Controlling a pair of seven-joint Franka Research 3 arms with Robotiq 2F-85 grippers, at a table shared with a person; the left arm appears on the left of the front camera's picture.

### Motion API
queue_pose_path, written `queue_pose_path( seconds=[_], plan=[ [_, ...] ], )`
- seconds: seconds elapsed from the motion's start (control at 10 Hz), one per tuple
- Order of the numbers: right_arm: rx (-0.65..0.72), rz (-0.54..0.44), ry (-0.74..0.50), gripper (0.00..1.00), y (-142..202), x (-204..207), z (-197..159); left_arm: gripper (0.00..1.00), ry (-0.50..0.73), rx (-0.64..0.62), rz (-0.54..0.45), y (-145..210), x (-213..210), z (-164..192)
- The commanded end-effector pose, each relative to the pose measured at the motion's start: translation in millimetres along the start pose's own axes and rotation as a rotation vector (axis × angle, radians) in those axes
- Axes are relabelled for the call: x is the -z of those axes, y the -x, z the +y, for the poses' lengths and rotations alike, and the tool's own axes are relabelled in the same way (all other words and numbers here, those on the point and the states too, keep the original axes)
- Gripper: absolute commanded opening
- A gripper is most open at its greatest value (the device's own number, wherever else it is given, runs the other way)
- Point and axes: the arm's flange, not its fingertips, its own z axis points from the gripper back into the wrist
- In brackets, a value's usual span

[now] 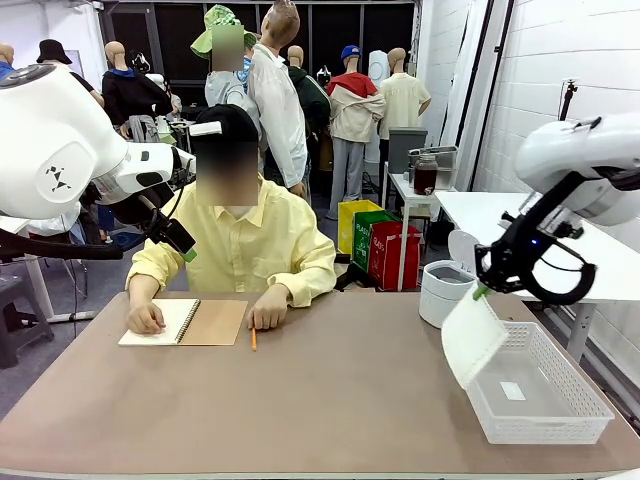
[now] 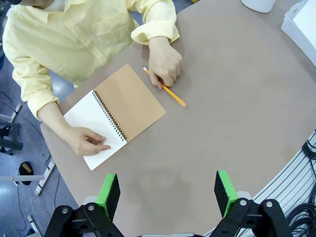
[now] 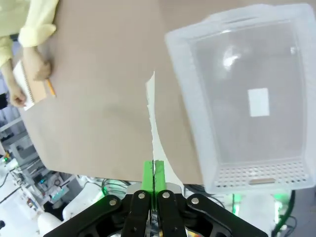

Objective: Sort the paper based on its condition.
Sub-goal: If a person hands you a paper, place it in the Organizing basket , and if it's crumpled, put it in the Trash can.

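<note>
One sheet of paper [image 1: 472, 338] | right gripper [image 3: 153, 170] pinched tight on its edge | left gripper [image 2: 168, 191] spread wide, empty

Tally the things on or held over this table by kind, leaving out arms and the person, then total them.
Paper sheet: 1
Spiral notebook: 1
Pencil: 1
White basket: 1
White round tub: 1
Total: 5

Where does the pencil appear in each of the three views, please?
Front view: the pencil lies left of centre, at the person's hand.
Left wrist view: upper middle, partly under that hand.
Right wrist view: far left edge, by the hand.
Shared landmark: the notebook, beside the pencil in every view.
</note>
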Motion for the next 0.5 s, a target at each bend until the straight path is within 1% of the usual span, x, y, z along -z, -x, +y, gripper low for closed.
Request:
queue_pose_path(
  seconds=[0.0,0.2,0.3,0.4],
  plan=[
    [-0.027,0.025,0.055,0.00,8.4,3.0,-23.0,1.00,-0.001,-0.005,0.000,0.0,-0.7,0.6],
    [-0.028,-0.040,0.102,0.00,-7.5,10.1,-51.2,1.00,-0.001,-0.005,0.000,0.0,-0.7,0.6],
    [-0.043,-0.048,0.114,0.00,-16.5,13.7,-62.0,1.00,-0.001,-0.005,0.000,0.0,-0.7,0.6],
    [-0.042,-0.035,0.147,0.00,-25.4,17.9,-70.5,1.00,-0.001,-0.005,0.000,0.0,-0.7,0.6]
  ],
)
